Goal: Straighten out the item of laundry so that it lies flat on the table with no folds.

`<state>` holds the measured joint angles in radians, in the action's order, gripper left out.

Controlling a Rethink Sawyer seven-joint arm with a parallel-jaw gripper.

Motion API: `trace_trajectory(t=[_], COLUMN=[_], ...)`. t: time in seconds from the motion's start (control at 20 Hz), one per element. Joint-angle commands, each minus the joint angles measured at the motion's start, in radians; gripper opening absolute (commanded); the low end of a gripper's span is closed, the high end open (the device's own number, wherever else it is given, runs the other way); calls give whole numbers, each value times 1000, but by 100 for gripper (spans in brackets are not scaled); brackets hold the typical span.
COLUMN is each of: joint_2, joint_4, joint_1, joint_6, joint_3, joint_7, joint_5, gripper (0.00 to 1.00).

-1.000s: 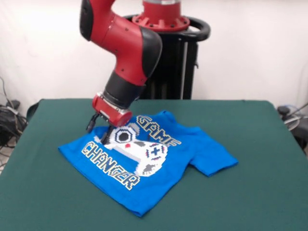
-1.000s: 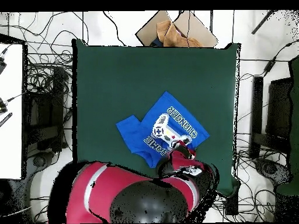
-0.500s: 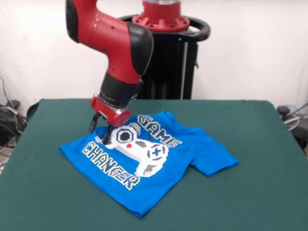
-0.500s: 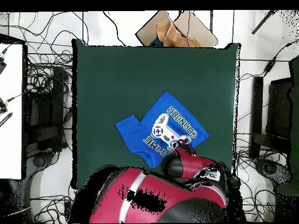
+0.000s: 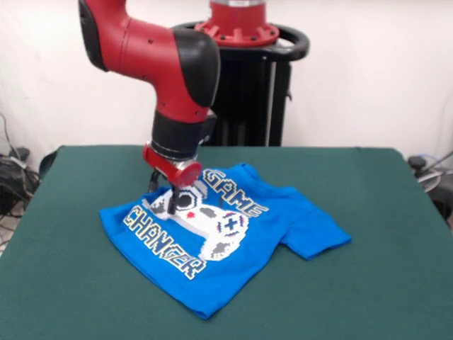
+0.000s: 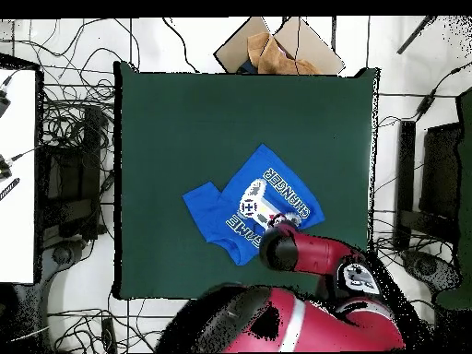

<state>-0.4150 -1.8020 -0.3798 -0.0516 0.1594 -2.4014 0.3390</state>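
One table point(image 5: 396, 234) point(image 6: 184, 120), covered in dark green cloth, fills most of both views and carries a single garment. One red and black arm point(image 5: 170, 64) point(image 6: 313, 253) comes down over the table's far side in the front view; in the overhead view it reaches in from the bottom edge and covers the shirt's lower right corner.

One item of laundry point(image 5: 297, 227) point(image 6: 221, 212), a bright blue short-sleeved T-shirt, lies print-side up near the middle of the table, turned at an angle to the table's edges. In the front view one sleeve spreads flat toward the right; the opposite sleeve does not show, and the left edge of the shirt looks drawn in toward the arm. The hem corner nearest the camera lies flat on the cloth. The shirt bears one white-grey pixel game-controller print point(image 5: 212, 227) and two words of lettering, "GAME" point(image 5: 233, 193) above it and "CHANGER" point(image 5: 159, 242) below it.

One gripper point(image 5: 164, 195) stands upright at the end of the arm, its tips down on the shirt at the upper left corner of the controller print, just beside the start of "GAME". The jaws are open, not clenched on the fabric: the front view shows the two dark fingers spread apart.
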Motion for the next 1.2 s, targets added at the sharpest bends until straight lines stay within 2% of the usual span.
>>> trace_trajectory(t=[0.05,0.25,0.5,1.0,1.1,1.2], joint_2=[-106,-114,-144,-198,-200,-157], joint_4=[-35,-13,4,-9,-12,16], joint_1=[-67,-98,-78,-64,-64,-55], joint_6=[-212,-267,-342,-393,-365,-294], joint_3=[-243,-284,-271,-289,-291,-274], joint_7=[116,132,121,88,72,43], joint_5=[33,37,35,23,27,47], gripper=[100,100,100,100,100,100])
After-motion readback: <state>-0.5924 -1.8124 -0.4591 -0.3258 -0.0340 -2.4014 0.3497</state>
